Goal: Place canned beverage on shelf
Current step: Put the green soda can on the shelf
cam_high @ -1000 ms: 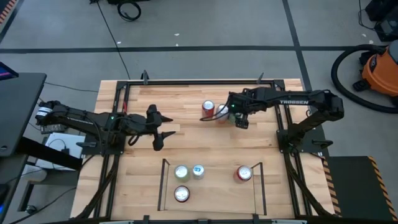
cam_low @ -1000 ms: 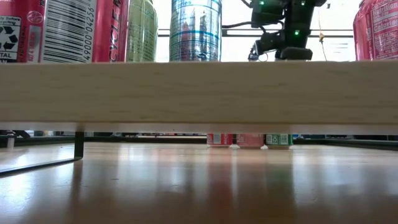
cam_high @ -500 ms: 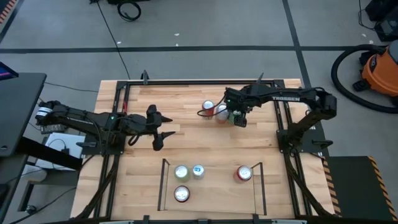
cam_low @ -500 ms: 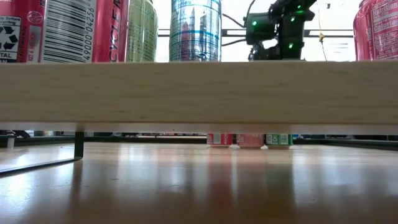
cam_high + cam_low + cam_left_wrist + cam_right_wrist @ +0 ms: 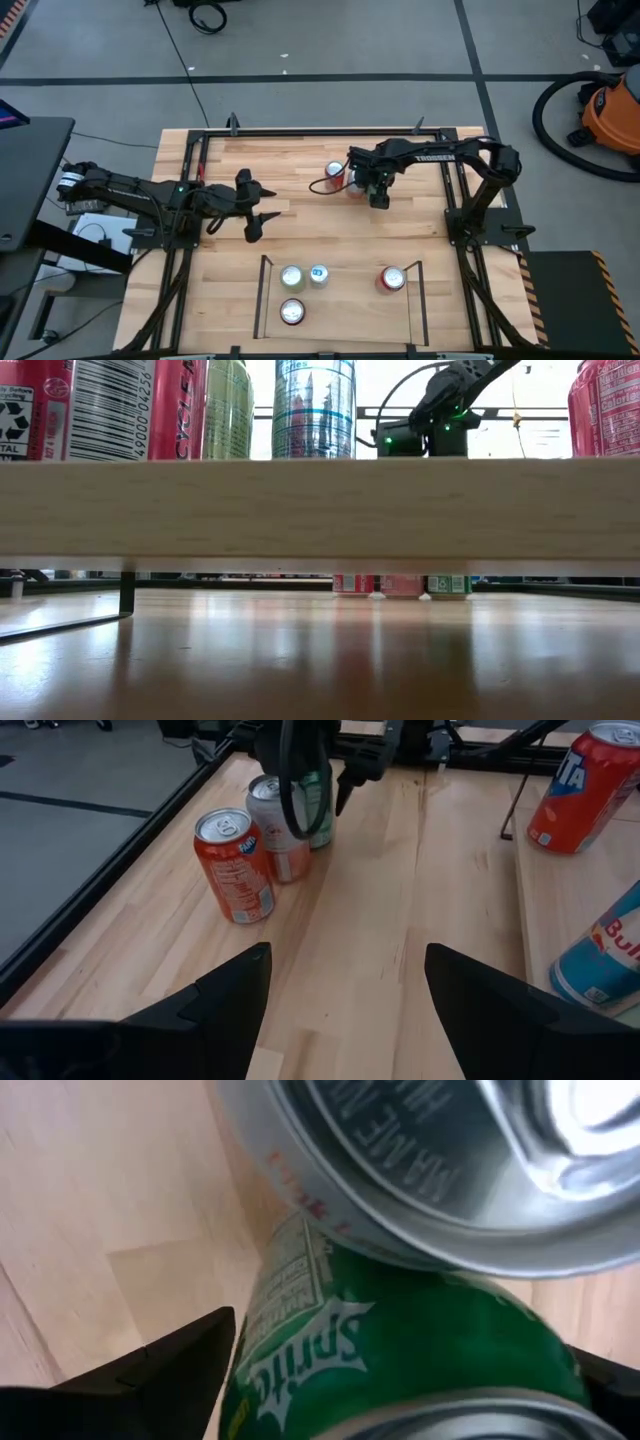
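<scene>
The right end effector (image 5: 362, 184) is lowered over the cluster of cans at the back of the tabletop (image 5: 320, 225), its two dark fingers (image 5: 150, 1370) spread wide on either side of a green Sprite can (image 5: 400, 1350); they straddle it, and whether the pads touch it cannot be told. Just beside that green can stands a pale silver can (image 5: 280, 830), touching it, and an orange Fanta can (image 5: 235, 865) stands near them, a little apart. The left end effector (image 5: 262, 204) hovers open above the tabletop's left middle, well clear of the cans. Toward the front edge sits the shelf (image 5: 410, 290), a thin black rod frame with a light wood floor, holding four upright cans: a pale green one (image 5: 291, 276), a blue one (image 5: 318, 273), a red one (image 5: 291, 312) and another red one (image 5: 391, 278) to the right.
</scene>
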### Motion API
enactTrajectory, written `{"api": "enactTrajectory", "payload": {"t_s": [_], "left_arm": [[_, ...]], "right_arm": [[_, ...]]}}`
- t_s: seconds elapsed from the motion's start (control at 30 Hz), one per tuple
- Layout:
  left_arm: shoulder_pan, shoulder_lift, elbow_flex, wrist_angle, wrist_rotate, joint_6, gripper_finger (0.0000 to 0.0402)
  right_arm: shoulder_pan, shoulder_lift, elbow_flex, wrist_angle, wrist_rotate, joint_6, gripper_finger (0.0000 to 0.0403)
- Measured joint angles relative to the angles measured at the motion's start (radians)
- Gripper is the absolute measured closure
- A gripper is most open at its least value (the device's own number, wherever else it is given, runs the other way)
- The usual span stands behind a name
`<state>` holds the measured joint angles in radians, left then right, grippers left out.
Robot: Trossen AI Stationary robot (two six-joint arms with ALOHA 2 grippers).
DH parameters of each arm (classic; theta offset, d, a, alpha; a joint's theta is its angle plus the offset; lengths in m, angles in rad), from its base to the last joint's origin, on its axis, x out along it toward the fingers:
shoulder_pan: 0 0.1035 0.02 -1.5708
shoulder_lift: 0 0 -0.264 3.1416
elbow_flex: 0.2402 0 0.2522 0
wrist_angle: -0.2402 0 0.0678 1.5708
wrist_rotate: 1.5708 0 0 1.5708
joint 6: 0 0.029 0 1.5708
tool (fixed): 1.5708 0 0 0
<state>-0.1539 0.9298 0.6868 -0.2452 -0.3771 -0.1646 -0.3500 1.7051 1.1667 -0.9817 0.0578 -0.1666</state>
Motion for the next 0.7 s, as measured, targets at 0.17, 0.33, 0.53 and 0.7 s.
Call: {"api": "enactTrajectory", "payload": {"t_s": [0.17,0.33,0.53,0.7], "left_arm": [[0.0,0.0,0.0,-0.004,0.0,0.0,0.0127],[0.0,0.0,0.0,-0.006,0.0,0.0,0.0127],[0.0,0.0,0.0,-0.006,0.0,0.0,0.0127],[0.0,0.0,0.0,-0.005,0.0,0.0,0.0127]], "right_arm": [[0.0,-0.005,0.0,0.001,0.009,-0.02,0.0054],[0.01,-0.042,0.015,-0.058,-0.004,-0.011,0.0074],[0.054,-0.079,0.107,-0.136,-0.003,0.194,0.0061],[0.092,-0.081,0.177,-0.187,0.013,0.488,0.006]]}}
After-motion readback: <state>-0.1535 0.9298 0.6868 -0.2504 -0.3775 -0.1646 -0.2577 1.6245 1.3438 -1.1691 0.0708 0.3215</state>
